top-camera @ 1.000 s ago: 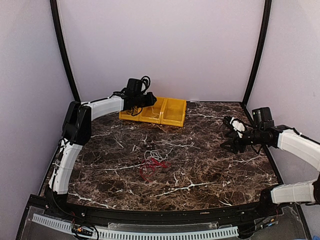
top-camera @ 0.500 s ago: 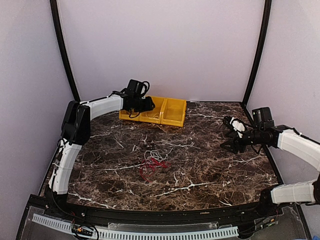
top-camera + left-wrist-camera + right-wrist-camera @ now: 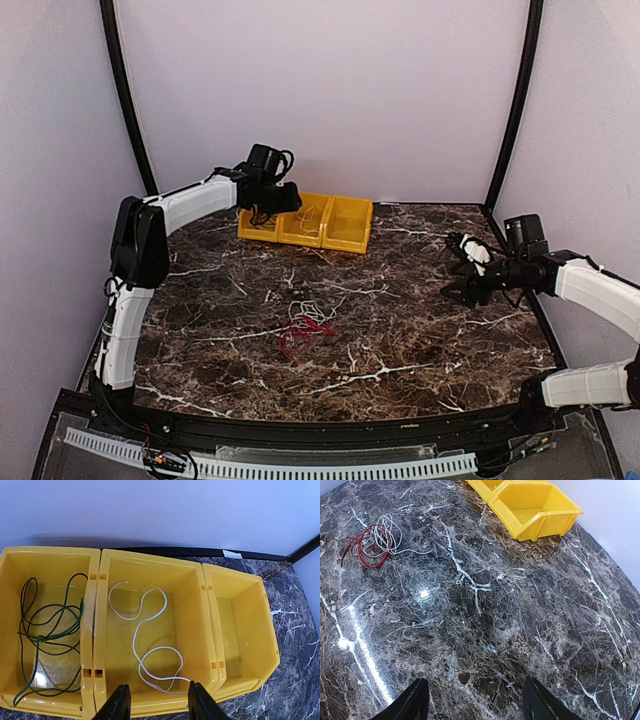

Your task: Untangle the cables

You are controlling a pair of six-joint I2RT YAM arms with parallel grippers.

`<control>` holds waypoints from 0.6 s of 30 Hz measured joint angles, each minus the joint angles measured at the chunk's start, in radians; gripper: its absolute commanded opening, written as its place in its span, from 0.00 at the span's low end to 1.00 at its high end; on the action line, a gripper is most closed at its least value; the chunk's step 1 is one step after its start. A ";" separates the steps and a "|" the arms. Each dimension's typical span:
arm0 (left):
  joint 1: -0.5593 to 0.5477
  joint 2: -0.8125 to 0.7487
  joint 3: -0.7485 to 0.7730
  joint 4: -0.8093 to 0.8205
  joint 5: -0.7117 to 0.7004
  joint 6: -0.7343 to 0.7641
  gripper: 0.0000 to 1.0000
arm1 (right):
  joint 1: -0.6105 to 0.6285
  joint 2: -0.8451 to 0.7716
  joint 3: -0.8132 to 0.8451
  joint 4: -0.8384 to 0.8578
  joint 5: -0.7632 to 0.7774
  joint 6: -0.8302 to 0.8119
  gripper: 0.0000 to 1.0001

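Yellow plastic bins stand three in a row, side against side, at the far edge of the dark marble-patterned desk (image 3: pixel 420 340). The left yellow bin (image 3: pixel 50 567) holds a thin dark green cable (image 3: pixel 42 639) lying in loose overlapping loops. The middle yellow bin (image 3: pixel 150 575) holds a thin white cable (image 3: pixel 134 640) that snakes from the far side to a loop at the near side. The right yellow bin (image 3: pixel 235 630) sits just beside it.

The left hand (image 3: pixel 157 705) hovers above the near rim of the middle bin. Its two black fingers are spread apart with nothing between them.

Near the middle of the desk, well apart from the bins, lies a small tangle in which a red cable (image 3: pixel 355 550) and a pale grey cable (image 3: pixel 385 535) are wound into each other.

The right hand (image 3: pixel 476 702) hangs over the right side of the desk, well to the right of the tangle. Its fingers are spread wide and carry nothing.
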 measured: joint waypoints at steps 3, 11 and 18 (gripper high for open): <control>-0.008 -0.033 -0.034 -0.008 0.015 0.029 0.41 | 0.000 0.000 0.000 0.000 0.000 0.000 0.66; -0.113 -0.369 -0.443 0.091 0.031 0.148 0.40 | 0.000 0.000 0.000 0.001 0.000 -0.003 0.66; -0.216 -0.578 -0.689 0.150 0.122 0.177 0.37 | 0.003 0.014 0.000 0.001 0.000 -0.004 0.66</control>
